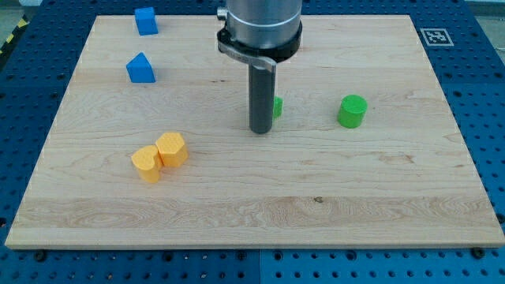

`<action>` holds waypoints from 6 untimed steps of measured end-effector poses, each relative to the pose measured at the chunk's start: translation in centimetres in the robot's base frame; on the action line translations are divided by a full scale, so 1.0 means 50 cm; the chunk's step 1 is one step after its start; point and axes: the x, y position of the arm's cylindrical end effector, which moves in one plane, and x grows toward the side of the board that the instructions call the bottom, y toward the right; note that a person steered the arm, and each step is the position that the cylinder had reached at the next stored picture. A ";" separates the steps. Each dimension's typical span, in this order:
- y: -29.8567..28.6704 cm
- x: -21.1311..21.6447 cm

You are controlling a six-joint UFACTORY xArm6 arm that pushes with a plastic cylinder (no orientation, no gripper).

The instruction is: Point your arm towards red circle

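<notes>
No red circle block visible; handling unjudgeable. My tip (pixel 260 130), bare rod grasping nothing, is just in front of small green block (pixel 277 106).

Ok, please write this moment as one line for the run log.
tip mid-board, beside part-hidden green block | green cylinder right | two blue blocks top left | two yellow blocks touching, lower left | red circle: not visible

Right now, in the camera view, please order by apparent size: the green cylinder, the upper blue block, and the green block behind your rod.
1. Green cylinder
2. Upper blue block, nearly alike but farther away, so unsure
3. Green block behind rod, mostly hidden, true size unclear
</notes>
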 end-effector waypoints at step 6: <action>-0.096 -0.428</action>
